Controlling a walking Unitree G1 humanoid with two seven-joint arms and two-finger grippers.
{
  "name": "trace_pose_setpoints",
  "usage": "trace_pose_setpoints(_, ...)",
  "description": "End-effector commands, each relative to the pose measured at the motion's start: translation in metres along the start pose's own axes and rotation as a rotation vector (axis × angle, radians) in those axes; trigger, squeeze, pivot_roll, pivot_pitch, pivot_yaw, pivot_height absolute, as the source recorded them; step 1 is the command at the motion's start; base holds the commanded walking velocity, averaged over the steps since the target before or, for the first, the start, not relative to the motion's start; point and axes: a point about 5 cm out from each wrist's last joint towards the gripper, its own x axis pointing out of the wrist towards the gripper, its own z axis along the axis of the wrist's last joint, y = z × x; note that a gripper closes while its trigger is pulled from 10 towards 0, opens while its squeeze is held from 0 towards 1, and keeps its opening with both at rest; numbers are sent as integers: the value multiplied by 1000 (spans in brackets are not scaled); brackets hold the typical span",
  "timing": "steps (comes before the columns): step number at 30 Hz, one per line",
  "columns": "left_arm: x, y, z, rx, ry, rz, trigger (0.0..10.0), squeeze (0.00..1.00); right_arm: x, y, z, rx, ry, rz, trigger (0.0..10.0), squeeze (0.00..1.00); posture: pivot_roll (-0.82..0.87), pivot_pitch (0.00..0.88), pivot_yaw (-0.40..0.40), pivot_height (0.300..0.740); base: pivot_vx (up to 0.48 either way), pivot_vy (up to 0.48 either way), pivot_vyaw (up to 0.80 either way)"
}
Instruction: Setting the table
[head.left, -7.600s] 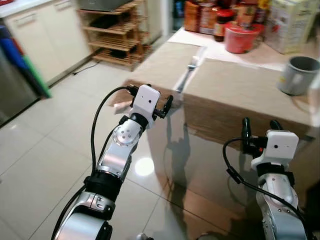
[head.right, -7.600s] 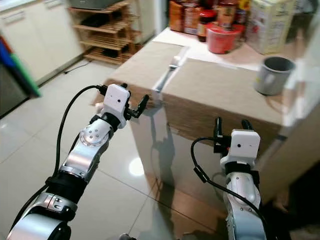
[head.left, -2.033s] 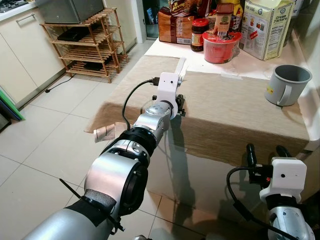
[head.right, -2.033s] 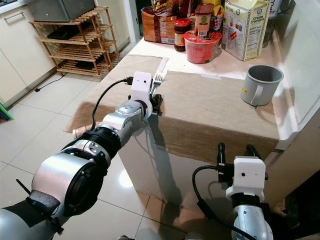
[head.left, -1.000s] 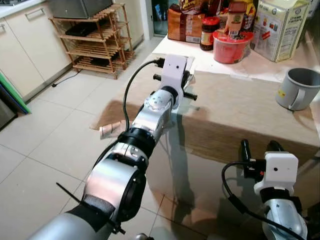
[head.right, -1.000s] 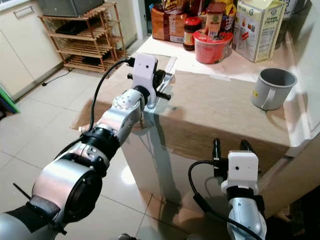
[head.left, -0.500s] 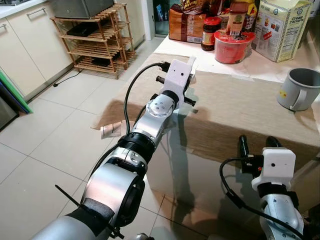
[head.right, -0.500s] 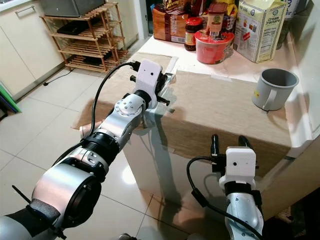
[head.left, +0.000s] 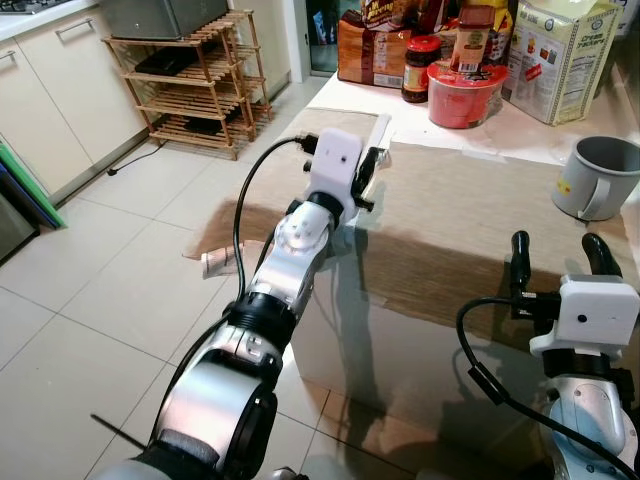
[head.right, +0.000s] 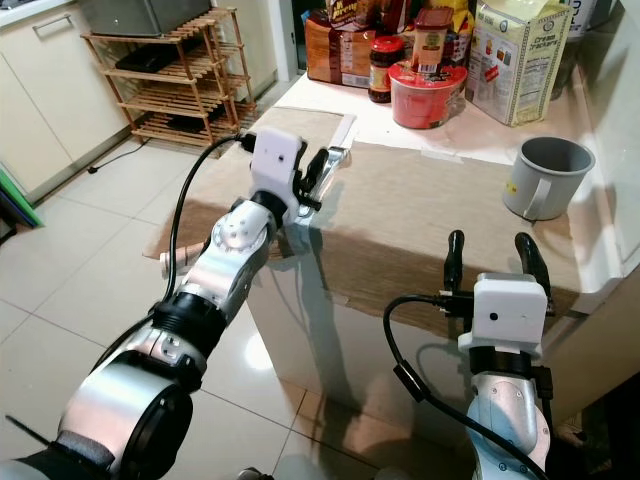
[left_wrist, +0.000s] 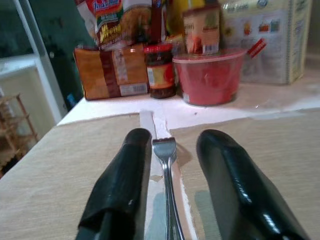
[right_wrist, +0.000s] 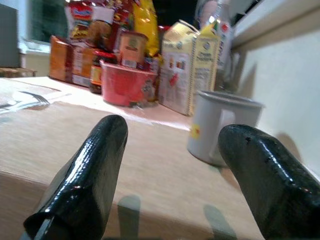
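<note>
Fork (left_wrist: 167, 172): slim, silver, tines forward, between open left end effector (left_wrist: 170, 185) fingers. Red bowl (left_wrist: 207, 75) at 12 o'clock. Right end effector (right_wrist: 177, 180) open, grey mug (right_wrist: 220, 127) ahead.

The left end effector (head.right: 322, 178) straddles a fork (head.right: 335, 160) on the table (head.right: 420, 215), well away from a grey mug (head.right: 546, 177).

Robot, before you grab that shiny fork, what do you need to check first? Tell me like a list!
1. Silver metal fork lies between the left gripper's two black fingers: ok.
2. Left fingers spread wide enough to go around the handle: ok.
3. Fingers already touching the fork: cannot tell.
4. Fork lies flat on the gap between the two beige woven placemats: ok.
5. Red plastic bowl and grey mug stand well away from the fork: ok.
6. Right gripper open, near the table edge, apart from the fork: ok.
</note>
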Motion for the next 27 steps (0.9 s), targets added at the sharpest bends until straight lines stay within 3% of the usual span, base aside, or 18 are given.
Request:
trace_pose_setpoints(1, -6, 4, 3, 7, -20, -15, 10000, 1000, 0, -1, -5, 3, 24, -13, 10000, 0, -150, 0, 130, 718, 0, 0, 0)
trace_pose_setpoints(8, -46, 24, 2, 1, -64, 22, 10000, 1000, -4, -1, -11, 11, 46, -23, 10000, 0, -130, 0, 135, 718, 0, 0, 0)
trace_pose_setpoints(9, -46, 24, 2, 1, -64, 22, 10000, 1000, -4, -1, -11, 11, 46, -23, 10000, 0, -130, 0, 135, 718, 0, 0, 0)
trace_pose_setpoints(11, -66, 31, 3, 40, -81, 22, 10000, 1000, -7, -2, -12, 14, 50, -26, 10000, 0, -124, 0, 136, 718, 0, 0, 0)
trace_pose_setpoints(12, -87, 37, 1, 86, -83, 1, 10000, 1000, -8, -2, -13, 15, 53, -28, 10000, 0, -122, 0, 136, 718, 0, 0, 0)
trace_pose_setpoints(13, -87, 37, 1, 86, -83, 1, 10000, 1000, -8, -2, -13, 15, 53, -28, 10000, 0, -122, 0, 136, 718, 0, 0, 0)
trace_pose_setpoints(14, -105, 39, -4, 114, -63, -28, 10000, 1000, -9, -2, -14, 14, 53, -29, 10000, 0, -121, 0, 132, 718, 0, 0, 0)
trace_pose_setpoints(15, -110, 38, -6, 118, -52, -39, 10000, 1000, -9, -2, -14, 14, 53, -30, 10000, 0, -121, 0, 132, 718, 0, 0, 0)
trace_pose_setpoints(19, -116, 33, -13, 106, -12, -64, 10000, 1000, -7, -2, -13, 15, 45, -29, 10000, 0, -115, 0, 124, 718, 0, 0, 0)
trace_pose_setpoints(27, -105, 25, -4, 105, -29, -92, 10000, 1000, -3, -2, -12, 19, 23, -30, 10000, 0, -127, 0, 130, 718, 0, 0, 0)
